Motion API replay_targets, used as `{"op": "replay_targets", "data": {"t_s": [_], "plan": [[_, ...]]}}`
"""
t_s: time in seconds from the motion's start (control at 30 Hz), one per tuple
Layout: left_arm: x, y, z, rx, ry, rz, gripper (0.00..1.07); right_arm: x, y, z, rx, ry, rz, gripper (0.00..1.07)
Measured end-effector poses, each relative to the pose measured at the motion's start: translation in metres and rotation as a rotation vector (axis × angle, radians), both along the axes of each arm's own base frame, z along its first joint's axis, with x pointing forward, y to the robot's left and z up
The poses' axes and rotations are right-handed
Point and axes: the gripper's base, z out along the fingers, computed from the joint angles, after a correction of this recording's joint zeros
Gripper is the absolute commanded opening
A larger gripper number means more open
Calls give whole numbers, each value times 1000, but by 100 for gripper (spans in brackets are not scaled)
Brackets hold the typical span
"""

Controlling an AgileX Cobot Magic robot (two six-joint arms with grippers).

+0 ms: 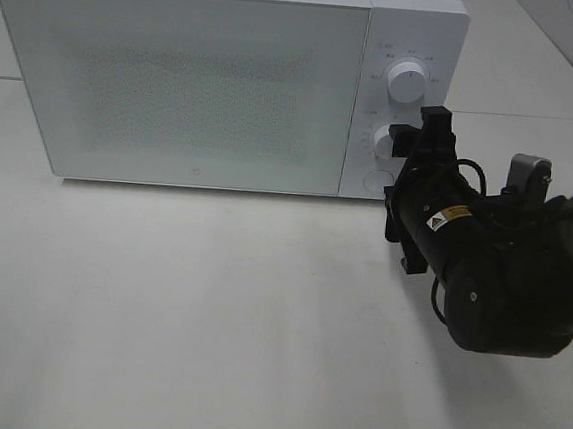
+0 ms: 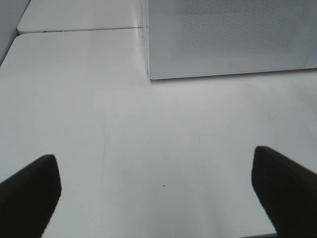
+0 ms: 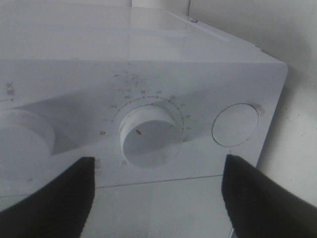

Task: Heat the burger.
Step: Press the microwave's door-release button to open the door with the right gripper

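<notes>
Burger is not to be seen in any view; the microwave (image 1: 178, 75) has its door shut and its window frosted, so we cannot tell where the burger sits.

From the high camera, the white microwave stands on a pale table (image 1: 207, 318), filling the picture from ten o'clock to one o'clock. Its door takes up most of the front. At one o'clock is the control panel, with an upper dial (image 1: 410, 77), a lower dial (image 1: 386, 140) beneath it and a round button (image 1: 377, 180) at the panel's foot.

At three o'clock the black right arm (image 1: 508, 264) reaches in towards the panel. The right gripper (image 1: 398, 149) is level with the lower dial. In its wrist camera we see its two dark fingers (image 3: 49, 198) spread wide, one to either side of the lower dial (image 3: 151, 136), which carries a small orange mark. The fingers look clear of the dial's sides and hold nothing. The round button (image 3: 235, 124) lies just beside the dial.

The left gripper (image 2: 158, 198) shows only in its own wrist camera. Its fingers (image 2: 27, 193) are parted wide over bare table (image 2: 148, 124), empty, with the microwave's lower corner (image 2: 228, 39) well ahead of them.
</notes>
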Motion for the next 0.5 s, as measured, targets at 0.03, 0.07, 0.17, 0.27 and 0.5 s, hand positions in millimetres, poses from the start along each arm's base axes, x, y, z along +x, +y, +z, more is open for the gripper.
{"op": "replay_targets", "data": {"t_s": [0.03, 0.07, 0.17, 0.27, 0.5], "plan": [[0, 0, 0, 0, 0, 0, 100, 0, 0, 0, 0, 0, 0, 70], [0, 0, 0, 0, 0, 0, 100, -2, -1, 2, -10, -3, 10, 70], [0, 0, 0, 0, 0, 0, 100, -10, -1, 12, -86, 7, 74, 70], [0, 0, 0, 0, 0, 0, 100, -16, -1, 21, -173, 35, 132, 70], [0, 0, 0, 0, 0, 0, 100, -28, 0, 40, -458, 81, 305, 70]]}}
